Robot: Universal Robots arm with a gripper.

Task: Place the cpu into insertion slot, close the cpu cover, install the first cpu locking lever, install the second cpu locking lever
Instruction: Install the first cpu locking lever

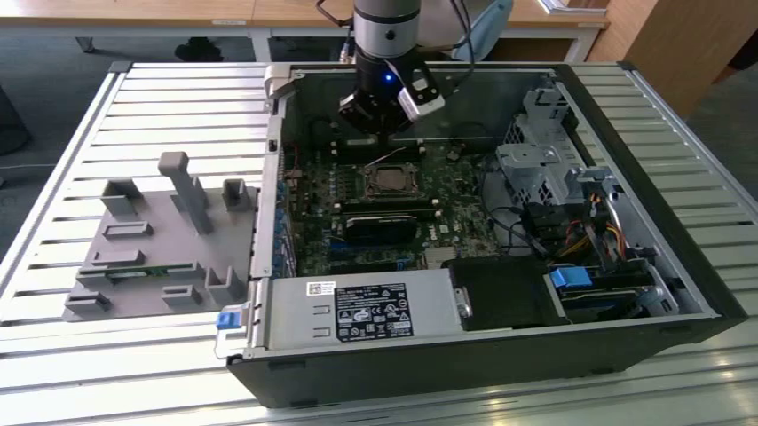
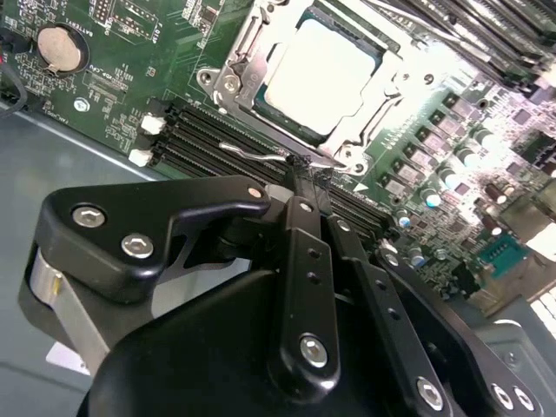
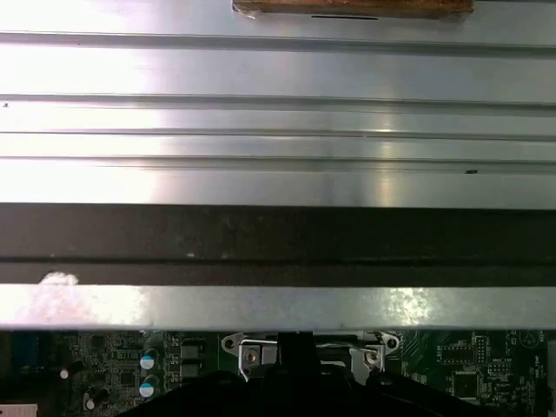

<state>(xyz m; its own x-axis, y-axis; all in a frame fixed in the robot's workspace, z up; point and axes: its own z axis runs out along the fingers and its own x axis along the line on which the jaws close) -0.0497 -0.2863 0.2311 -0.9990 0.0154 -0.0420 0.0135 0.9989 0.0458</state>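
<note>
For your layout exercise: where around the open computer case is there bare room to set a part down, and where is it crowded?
Bare: the slatted table in front of the grey fixture, and the slats on the exterior view's right of the case. Crowded: inside the case, where the gripper hangs by the cpu.

Silver-grey cpu point(image 2: 323, 74), green circuit board point(image 2: 130, 52), black gripper point(image 2: 304, 187).
</note>
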